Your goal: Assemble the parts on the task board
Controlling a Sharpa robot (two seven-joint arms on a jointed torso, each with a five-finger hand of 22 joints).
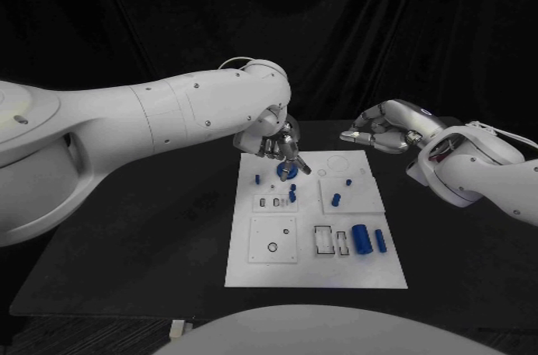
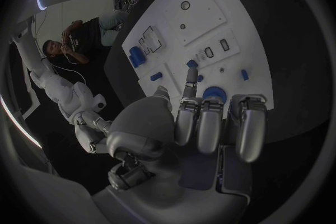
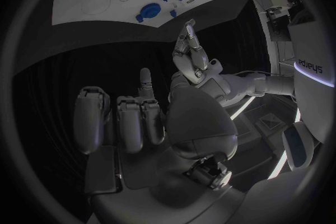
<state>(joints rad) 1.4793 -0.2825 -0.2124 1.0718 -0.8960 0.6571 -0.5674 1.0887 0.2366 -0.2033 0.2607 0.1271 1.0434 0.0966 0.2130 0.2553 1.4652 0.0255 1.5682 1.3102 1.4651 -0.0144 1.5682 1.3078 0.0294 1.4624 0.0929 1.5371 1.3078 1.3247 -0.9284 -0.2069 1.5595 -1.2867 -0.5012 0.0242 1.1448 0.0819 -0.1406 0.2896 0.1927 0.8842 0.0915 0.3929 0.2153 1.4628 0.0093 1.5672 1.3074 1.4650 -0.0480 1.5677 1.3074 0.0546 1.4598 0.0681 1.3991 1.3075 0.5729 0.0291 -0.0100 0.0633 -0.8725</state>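
The white task board lies in the middle of the black table. My left hand hangs over its far left corner, fingers pointing down, holding nothing. In the left wrist view one fingertip reaches out beside a small blue peg, and a round blue disc lies just past the curled fingers. That disc sits under the hand on the board. My right hand hovers past the board's far right corner, its fingers curled in on nothing.
More blue parts stand on the board: two pegs near the middle, and a large cylinder with a slimmer one near the front right. Bare black table stretches on both sides.
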